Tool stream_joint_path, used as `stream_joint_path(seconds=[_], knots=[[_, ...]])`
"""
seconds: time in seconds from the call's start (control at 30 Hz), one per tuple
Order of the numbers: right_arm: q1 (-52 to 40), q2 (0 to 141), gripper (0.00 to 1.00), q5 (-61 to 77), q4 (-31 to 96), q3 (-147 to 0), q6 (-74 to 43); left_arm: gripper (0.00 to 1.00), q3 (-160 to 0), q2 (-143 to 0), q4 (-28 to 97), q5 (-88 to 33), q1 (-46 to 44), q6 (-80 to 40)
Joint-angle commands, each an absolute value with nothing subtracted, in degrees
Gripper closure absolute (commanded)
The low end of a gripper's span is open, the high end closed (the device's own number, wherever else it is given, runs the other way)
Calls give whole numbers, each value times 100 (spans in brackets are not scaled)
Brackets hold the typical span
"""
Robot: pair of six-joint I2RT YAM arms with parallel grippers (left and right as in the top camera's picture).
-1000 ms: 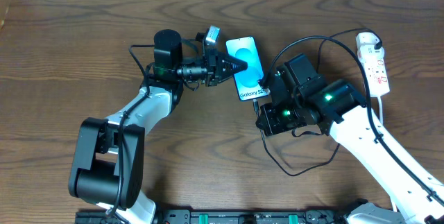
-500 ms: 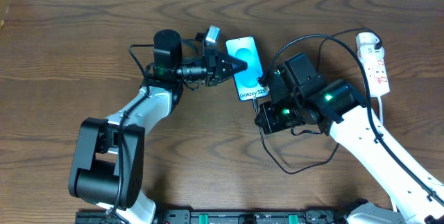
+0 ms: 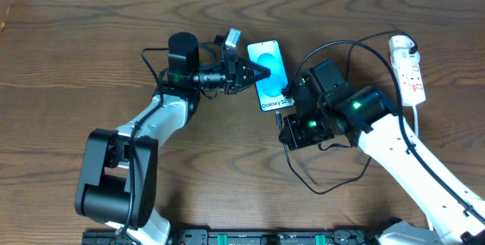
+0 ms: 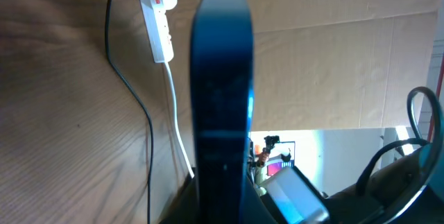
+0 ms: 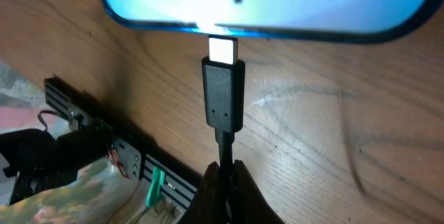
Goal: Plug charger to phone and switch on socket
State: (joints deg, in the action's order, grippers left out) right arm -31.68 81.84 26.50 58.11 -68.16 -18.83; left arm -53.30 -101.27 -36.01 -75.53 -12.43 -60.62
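The phone (image 3: 269, 69) is held above the table's middle with its cyan screen lit. My left gripper (image 3: 256, 72) is shut on its flat faces. In the left wrist view the phone (image 4: 222, 92) stands edge-on between the jaws of that gripper (image 4: 222, 203). My right gripper (image 3: 288, 107) is shut on the charger cable just behind its plug. The plug (image 5: 223, 99) points at the phone's bottom edge (image 5: 291, 16), its metal tip touching that edge. The fingers (image 5: 243, 196) pinch the black cable. The cable (image 3: 345, 44) runs to a white adapter (image 3: 402, 45) in the socket (image 3: 411, 74).
The black cable (image 3: 326, 188) also loops on the wood below the right arm. The socket's white cord (image 4: 177, 123) trails off toward the table edge. A black rail with green parts (image 5: 149, 182) lines the table's front edge. Cardboard panels (image 4: 333, 71) stand behind the table.
My right gripper has stayed near the phone's bottom end with the plug. The left gripper and the phone have not moved.
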Motion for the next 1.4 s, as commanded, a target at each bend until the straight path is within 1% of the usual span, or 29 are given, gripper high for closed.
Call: stream_joint_path(seconds=[0.0,0.23,0.5,1.37], knots=[[-3159,8265,99,2799,5887,-6812,-1835,93,-5461,-10095,-3651,-7607,-1236,-6182],[-3159,8265,99,2799,5833,-6812,-1817,93,-5461,-10095,-3651,-7607,-1236,-6147],[-3148,8265,99,2709,5828,-6812,-1813,93,-5461,-10095,-3649,-7612,-1236,-5682],[-3148,8267,99,2475,5701,-6812,-1798,93,-5461,-10095,-3649,-7743,-1236,-5660]])
